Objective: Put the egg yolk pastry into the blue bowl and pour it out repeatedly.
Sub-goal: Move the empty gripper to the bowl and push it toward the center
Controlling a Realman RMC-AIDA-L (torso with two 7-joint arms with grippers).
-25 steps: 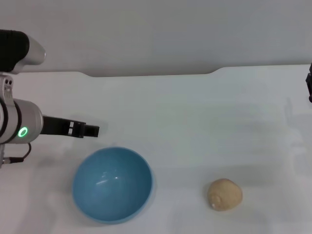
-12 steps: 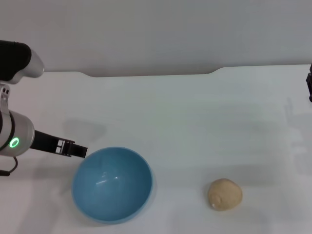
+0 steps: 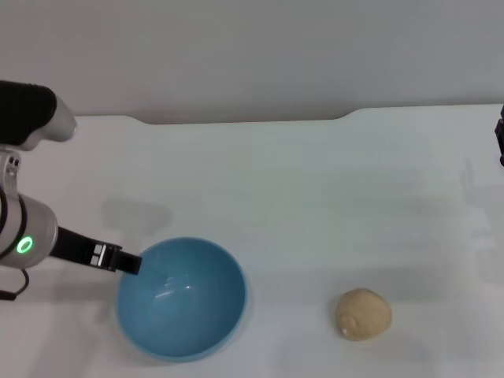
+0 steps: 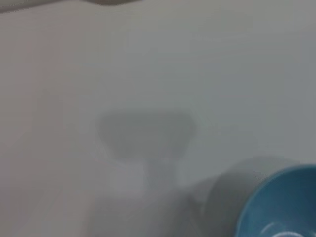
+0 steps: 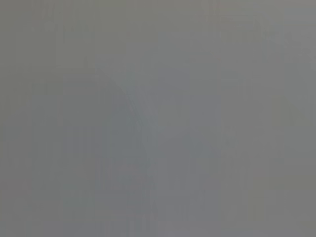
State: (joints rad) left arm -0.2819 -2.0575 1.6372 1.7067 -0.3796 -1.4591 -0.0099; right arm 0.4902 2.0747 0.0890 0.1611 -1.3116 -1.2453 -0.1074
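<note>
Sitting upright on the white table point(image 3: 315, 181): the blue bowl point(image 3: 183, 298), glossy, plain, bearing no writing or label, holding nothing inside. Lying on the table well to the right of the bowl, apart from it: the egg yolk pastry point(image 3: 363, 314), a lumpy beige ball, also unmarked.

Reaching in from the left of the bowl: the left gripper point(image 3: 126, 261), a dark slim tip meeting the bowl's left rim, touching or just at it; impossible to tell whether clenched or released, only one dark finger showing. Glowing on the silver wrist housing further left of the bowl: a green ring light point(image 3: 24, 245). Showing on the dark finger near the rim: small white squares, not readable as writing.

Appearing in the left wrist view: a curved piece of the bowl's blue rim and inner wall, beside a soft grey shadow on the table surface.

Sitting far to the right of the bowl, at the frame's edge and well beyond the pastry: the right gripper point(image 3: 500, 138), only a dark sliver showing, fingers not discernible. Showing in the right wrist view: nothing but flat grey.
</note>
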